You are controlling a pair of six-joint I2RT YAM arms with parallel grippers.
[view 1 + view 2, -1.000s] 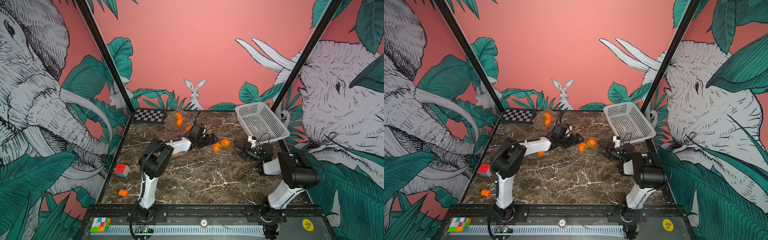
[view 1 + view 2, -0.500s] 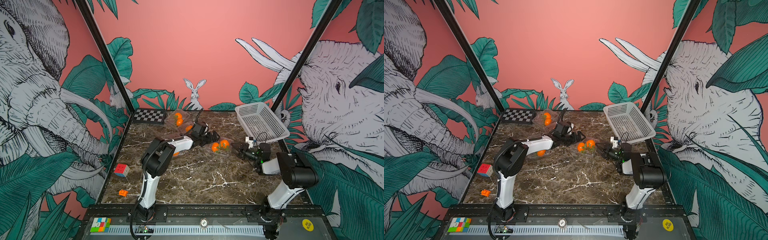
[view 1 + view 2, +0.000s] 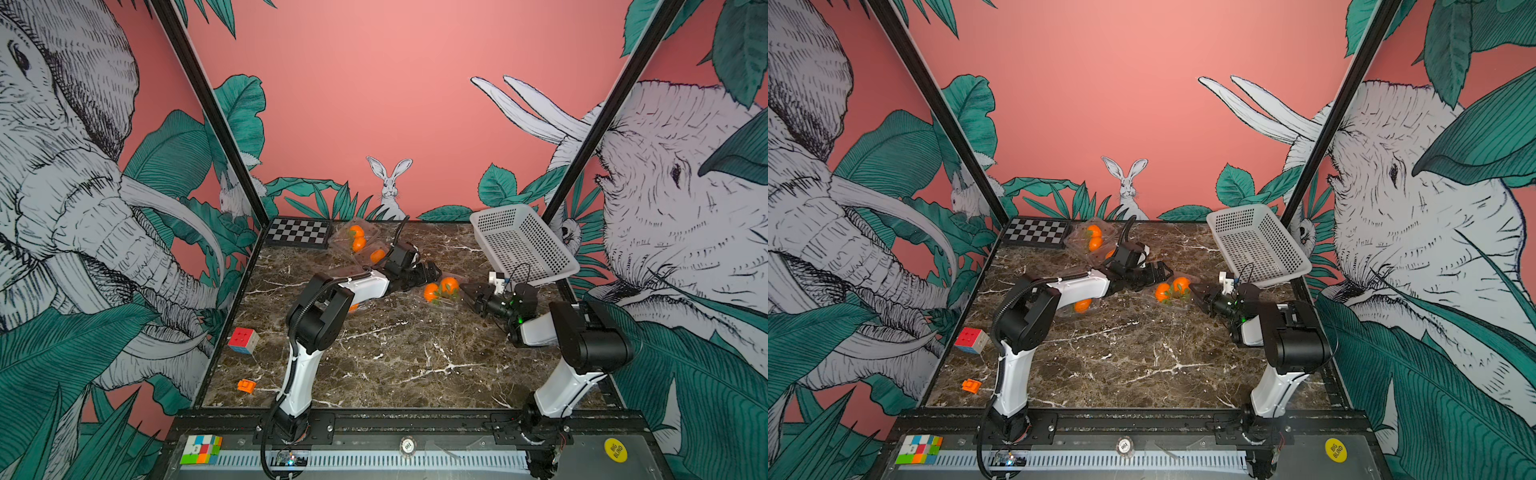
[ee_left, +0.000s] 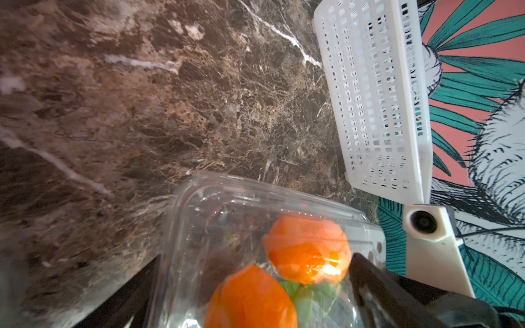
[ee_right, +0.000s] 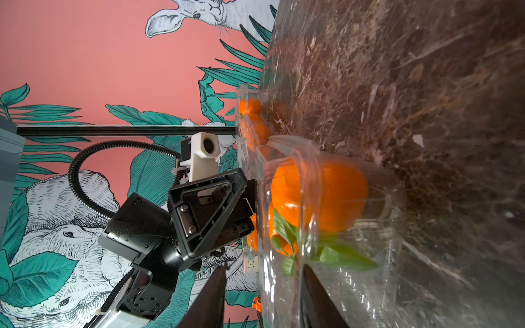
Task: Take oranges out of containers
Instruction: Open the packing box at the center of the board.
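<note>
Plastic container [image 4: 216,215] is straddled by wide-spread left gripper [image 3: 430,272], its rim bracketed, ungripped, by half-parted right gripper [image 3: 466,293]; white basket [image 3: 523,245] close by.

Bright even light, blurred wrist views (glare on the container [image 4: 199,215])

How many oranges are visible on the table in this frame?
6 oranges show: two in the back box beside the checkerboard, one just in front of them, two in the middle box, one under the left arm. More may be hidden.
</note>
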